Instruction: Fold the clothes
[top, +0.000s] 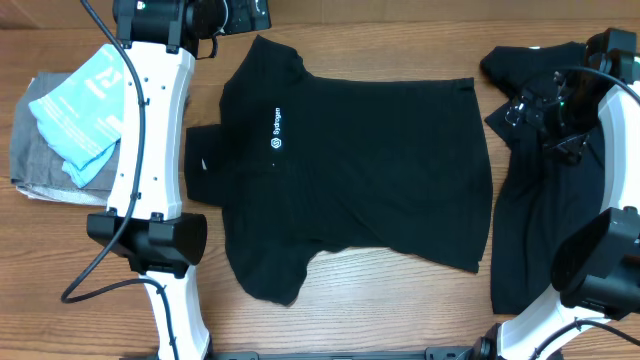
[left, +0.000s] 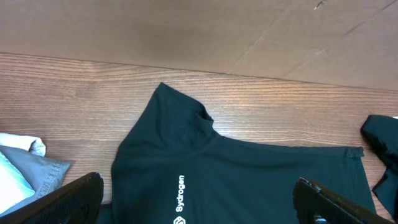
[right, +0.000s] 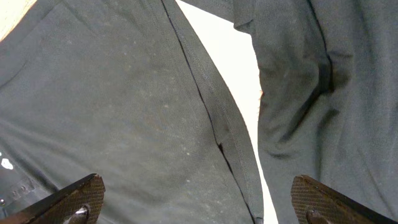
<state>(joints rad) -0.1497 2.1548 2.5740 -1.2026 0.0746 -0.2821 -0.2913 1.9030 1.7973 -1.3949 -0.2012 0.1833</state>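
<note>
First, grip the polo shirt (top: 350, 170), flat at the middle of the worktop (top: 380, 310) with collar toward the left edge, by far sleeve and hem corner, using left fingers (left: 74, 196) and right fingers (right: 74, 196), both wide open, empty. Lift evenly; leave the other black garment (top: 530, 230) at the right edge.

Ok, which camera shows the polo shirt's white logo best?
Overhead: the polo shirt lies spread, logo whole and uncovered. Left wrist clips the logo at the frame's bottom; right wrist shows mostly dark fabric.
</note>
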